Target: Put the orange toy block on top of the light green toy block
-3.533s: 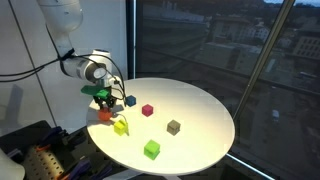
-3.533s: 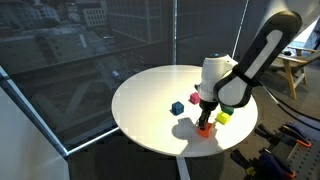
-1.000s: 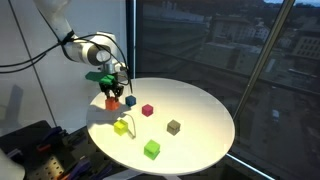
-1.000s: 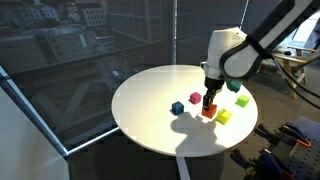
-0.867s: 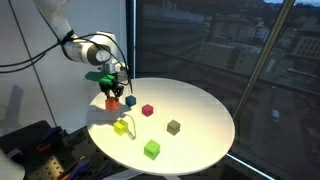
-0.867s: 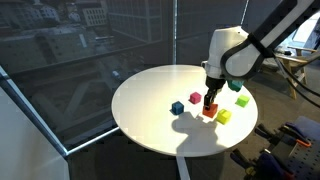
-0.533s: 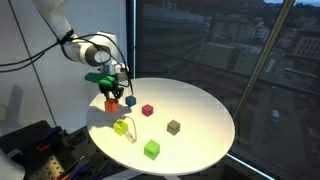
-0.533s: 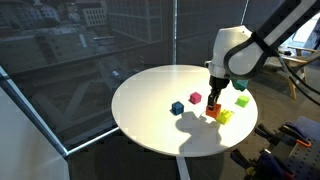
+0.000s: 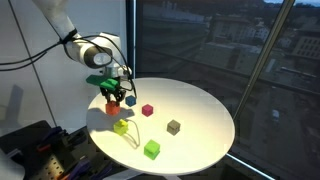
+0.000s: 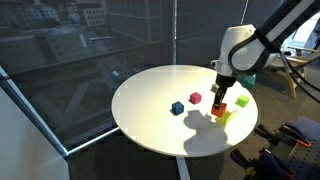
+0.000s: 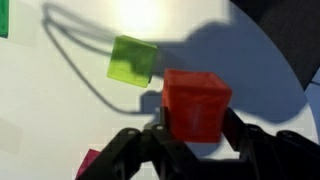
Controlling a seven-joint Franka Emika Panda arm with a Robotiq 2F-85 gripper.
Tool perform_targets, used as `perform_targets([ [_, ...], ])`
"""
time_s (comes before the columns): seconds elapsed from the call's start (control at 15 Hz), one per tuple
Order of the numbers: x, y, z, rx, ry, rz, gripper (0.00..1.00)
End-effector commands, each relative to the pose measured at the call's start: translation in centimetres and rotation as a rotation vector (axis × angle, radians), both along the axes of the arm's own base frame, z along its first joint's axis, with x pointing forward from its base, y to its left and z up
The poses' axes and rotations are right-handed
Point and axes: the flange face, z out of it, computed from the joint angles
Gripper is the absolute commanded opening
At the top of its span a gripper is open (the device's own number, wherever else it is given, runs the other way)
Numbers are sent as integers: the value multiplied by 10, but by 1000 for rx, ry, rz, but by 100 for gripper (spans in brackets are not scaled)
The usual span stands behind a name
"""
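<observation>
In an exterior view the arm (image 9: 85,50) comes in from the far left, bends at the elbow and turns its wrist down over the left edge of the round white table (image 9: 200,110). The gripper (image 9: 112,98) hangs there, clamped on the orange toy block (image 9: 112,108), which sits in the air above its own shadow. Just to the right and below lies the light green toy block (image 9: 121,126) on the tabletop. Further right come a blue cube (image 9: 130,100), a crimson cube (image 9: 147,110), a deep green cube (image 9: 151,149) near the front rim and a brownish cube (image 9: 173,127). That last one is partly hidden behind the gripper in the opposite view.

From the opposite side the order flips: the blue cube (image 10: 177,108) and crimson cube (image 10: 195,98) are on the left. The gripper (image 10: 224,94) holds the orange toy block (image 10: 222,103) well above the table, though from here it looks as if it touches the light green toy block (image 10: 224,115). The arm (image 10: 255,40) arches in from the upper right.

The wrist view settles it. The light green toy block (image 11: 132,60) lies up and left of the orange toy block (image 11: 196,103), near it but apart, and turned slightly askew. The orange block is a cube with no long side. One flat face is towards the camera with its edges roughly square to the dark fingers (image 11: 150,140), which press on its left and right sides.
</observation>
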Motion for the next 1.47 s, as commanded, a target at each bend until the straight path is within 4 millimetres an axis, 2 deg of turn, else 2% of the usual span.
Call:
perform_targets([
  [0.0,-8,-13,10,13,-4,7,30],
  [1.4,-17,-58,-2,8,9,-25,30],
])
